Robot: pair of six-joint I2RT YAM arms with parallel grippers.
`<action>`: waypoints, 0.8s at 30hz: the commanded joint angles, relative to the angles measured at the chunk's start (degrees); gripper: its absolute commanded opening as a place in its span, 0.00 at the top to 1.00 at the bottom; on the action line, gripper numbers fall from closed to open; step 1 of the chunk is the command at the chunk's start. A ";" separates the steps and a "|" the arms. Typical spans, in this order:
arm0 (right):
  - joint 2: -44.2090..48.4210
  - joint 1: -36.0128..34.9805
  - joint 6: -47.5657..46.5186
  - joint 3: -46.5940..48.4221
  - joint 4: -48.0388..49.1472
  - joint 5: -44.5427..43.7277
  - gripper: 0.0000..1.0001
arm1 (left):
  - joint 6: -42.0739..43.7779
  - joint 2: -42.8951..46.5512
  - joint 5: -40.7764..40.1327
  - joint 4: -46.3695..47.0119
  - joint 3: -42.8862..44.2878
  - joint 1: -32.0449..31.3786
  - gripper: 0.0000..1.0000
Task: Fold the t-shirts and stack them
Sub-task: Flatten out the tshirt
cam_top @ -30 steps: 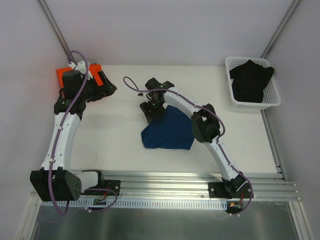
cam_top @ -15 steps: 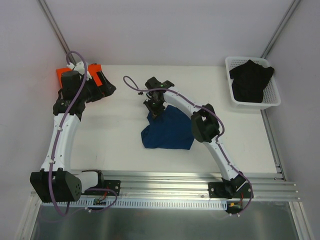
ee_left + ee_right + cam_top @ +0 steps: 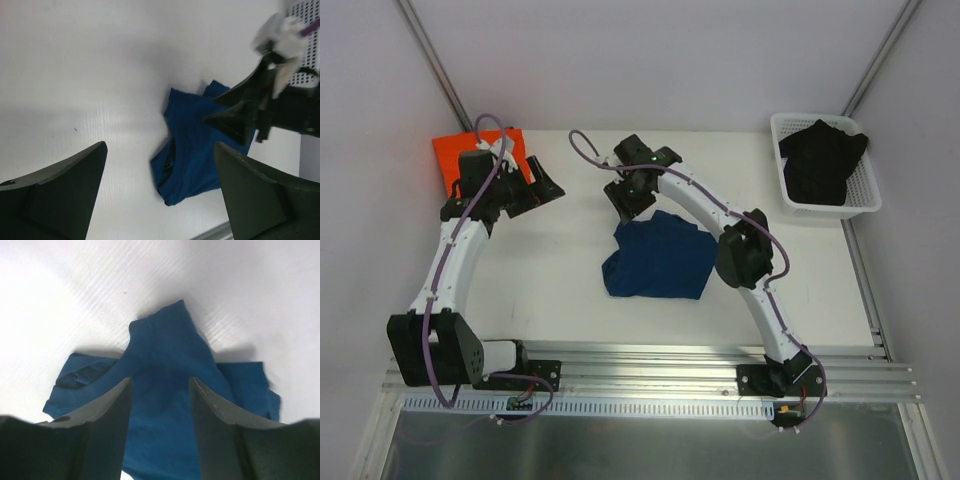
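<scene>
The navy blue t-shirt [image 3: 658,265] lies at mid-frame on the white table [image 3: 550,270], its soft cloth bunched into an irregular wedge. The right gripper [image 3: 631,202] hovers over its upper edge with jaws spread and empty, rising away from the shirt. The left gripper [image 3: 548,190], jaws likewise spread, sits beside the flat orange t-shirt [image 3: 470,152] at upper left.

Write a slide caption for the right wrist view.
Open right pincer hovers above the crumpled navy blue cloth t-shirt lying on the white table.
</scene>
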State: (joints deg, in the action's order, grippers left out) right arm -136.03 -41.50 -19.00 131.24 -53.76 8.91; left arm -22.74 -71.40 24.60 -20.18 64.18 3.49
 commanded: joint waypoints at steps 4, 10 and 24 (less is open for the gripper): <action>12.79 1.33 -3.31 3.23 1.28 -6.78 0.42 | -0.46 -14.98 11.25 0.67 0.40 0.47 0.42; 17.98 3.08 -5.96 1.65 1.81 -11.36 0.38 | -0.11 -29.58 15.57 1.03 10.85 -1.99 0.74; 18.17 9.49 2.46 6.99 3.30 -9.62 0.36 | -4.68 -42.34 17.85 1.90 15.64 -14.91 0.60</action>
State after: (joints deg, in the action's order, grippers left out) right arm -118.63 -34.59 -21.71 132.66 -52.03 -1.98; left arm -24.71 -114.21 40.16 -18.41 81.01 -11.33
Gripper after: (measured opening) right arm 0.634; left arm 0.404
